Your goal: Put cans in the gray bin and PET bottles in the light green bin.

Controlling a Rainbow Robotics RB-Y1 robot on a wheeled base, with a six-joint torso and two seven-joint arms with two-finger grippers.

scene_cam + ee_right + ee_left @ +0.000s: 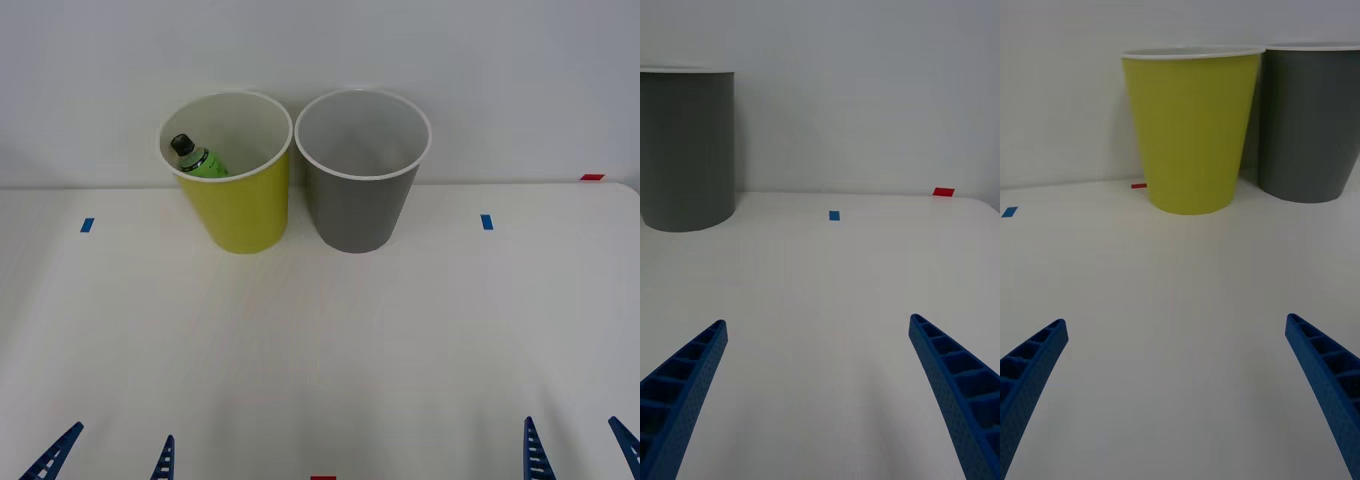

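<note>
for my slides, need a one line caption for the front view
PET bottle sits inside the light green bin, beside the gray bin; left gripper and right gripper open.

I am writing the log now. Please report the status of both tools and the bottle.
Left tool open, right tool open, both empty at near table edge. PET bottle inside light green bin. Gray bin beside it. Nothing in the way.

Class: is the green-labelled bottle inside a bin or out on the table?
Inside: the bottle leans within the light green bin, below its rim.
</note>
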